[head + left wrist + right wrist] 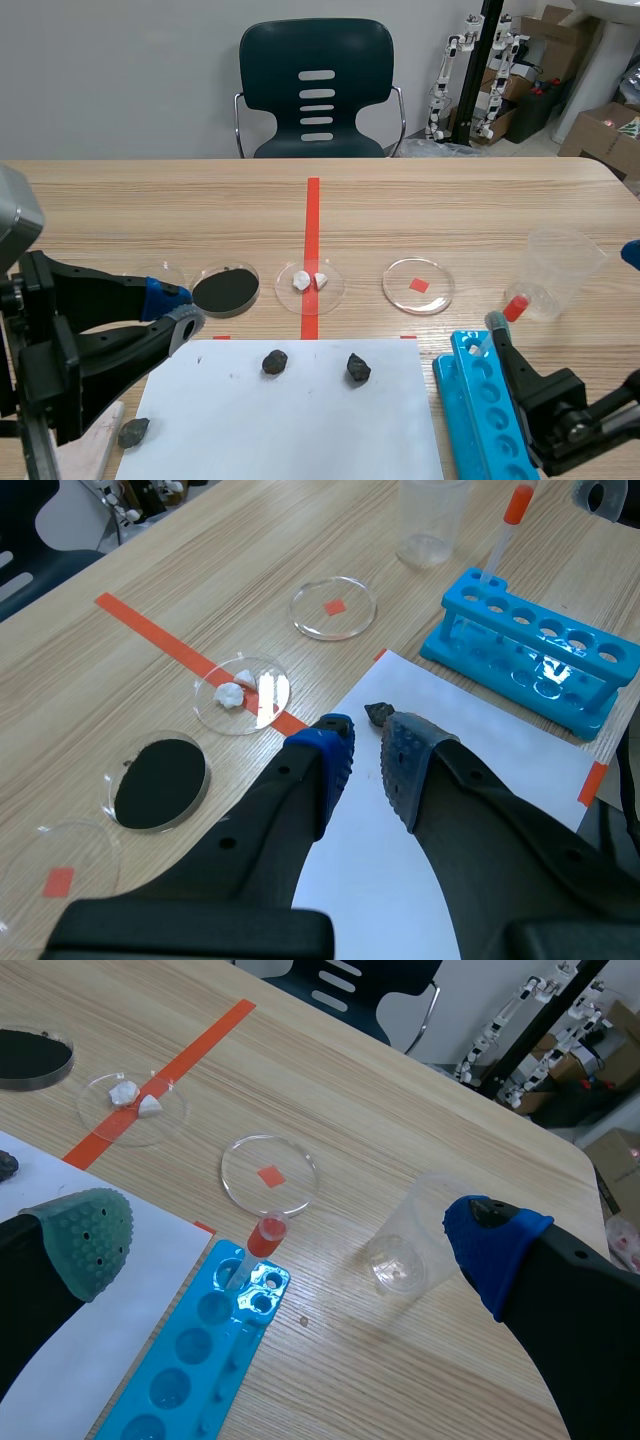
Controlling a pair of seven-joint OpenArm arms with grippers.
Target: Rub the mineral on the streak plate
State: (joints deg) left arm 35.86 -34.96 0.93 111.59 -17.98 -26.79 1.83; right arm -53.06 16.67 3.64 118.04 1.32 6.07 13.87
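Observation:
Three dark mineral lumps lie on the white paper sheet [300, 420]: one [274, 361] left of the middle, one [358, 368] right of it, one [133, 432] at the paper's near left edge. A pale streak plate [95, 445] shows beside that last lump, partly hidden under my left arm. My left gripper [176, 308] hovers over the paper's far left corner, open only narrowly and holding nothing. In the left wrist view one lump [377, 714] lies just ahead of the left gripper [367, 755]. My right gripper [290, 1238] is wide open and empty above the blue rack.
Beyond the paper stand an empty dish [165, 275], a dish with a black disc [225, 289], a dish with white pieces [309, 283] and a dish with a red square [418, 285]. A clear cup [560, 270] and a blue tube rack [490, 400] with a red-capped tube [505, 315] are at the right.

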